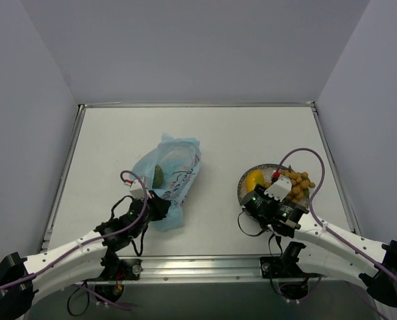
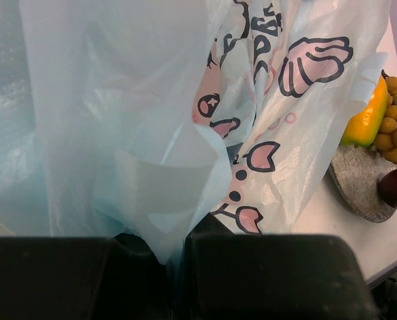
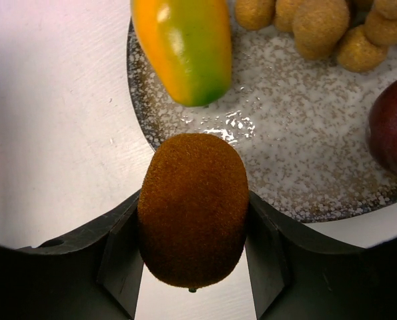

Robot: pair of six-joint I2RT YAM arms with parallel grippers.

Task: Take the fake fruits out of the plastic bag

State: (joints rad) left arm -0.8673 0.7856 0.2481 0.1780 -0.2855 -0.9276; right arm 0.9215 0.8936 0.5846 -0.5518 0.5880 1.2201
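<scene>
The light-blue plastic bag [image 1: 173, 175] with pink flower print lies left of centre, and a green melon [image 1: 157, 175] shows through it. My left gripper [image 1: 159, 205] is shut on the bag's near edge; the film [image 2: 151, 100] is pinched between its jaws [image 2: 178, 247]. My right gripper [image 1: 251, 200] is shut on a brown fuzzy kiwi-like fruit [image 3: 193, 210], held over the near-left rim of the speckled plate [image 3: 305, 147]. On the plate lie a yellow-orange mango [image 3: 183, 47], a bunch of tan balls [image 3: 318, 23] and a dark red fruit [image 3: 393, 127].
The plate [image 1: 243, 190] stands right of centre on the white table, with the mango [image 1: 255, 179] and the ball bunch [image 1: 298, 181] on it. Grey walls close in the table at the back and both sides.
</scene>
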